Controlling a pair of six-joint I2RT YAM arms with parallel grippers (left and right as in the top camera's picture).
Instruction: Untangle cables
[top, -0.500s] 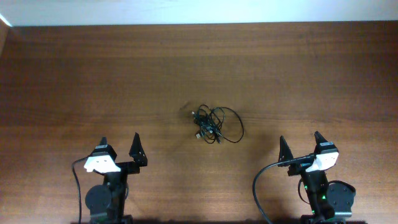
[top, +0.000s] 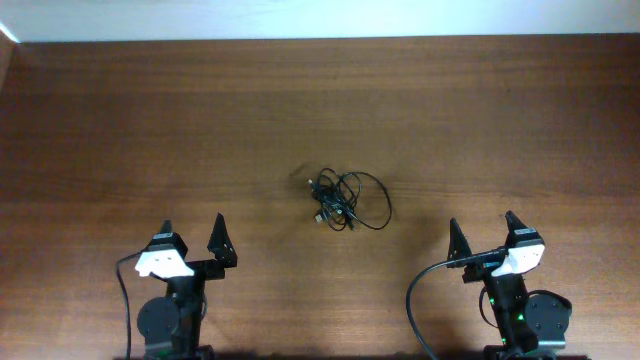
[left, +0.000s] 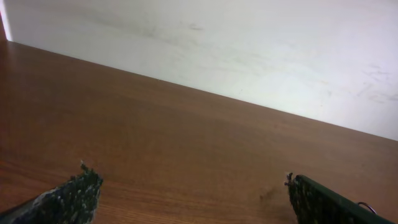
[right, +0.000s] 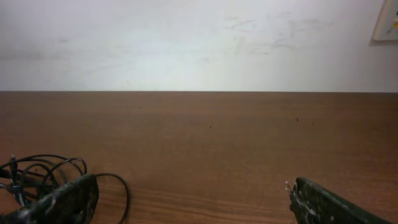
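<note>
- near mid-table, a bit toward the right arm's side: cables (top: 345, 200), thin black cords bunched in a small knot, w/ one bigger loop sticking out on the right.
- left gripper (top: 193, 220): jaws spread wide, holding nothing, at the near edge, well apart from the knot.
- right gripper (top: 482, 219): same, spread wide, nothing btwn its jaws, well apart from the knot.
- right wrist cam: knot shows low-left on the wood.
- wooden table (top: 150, 120); white wall (top: 300, 18) along the far edge.
</note>
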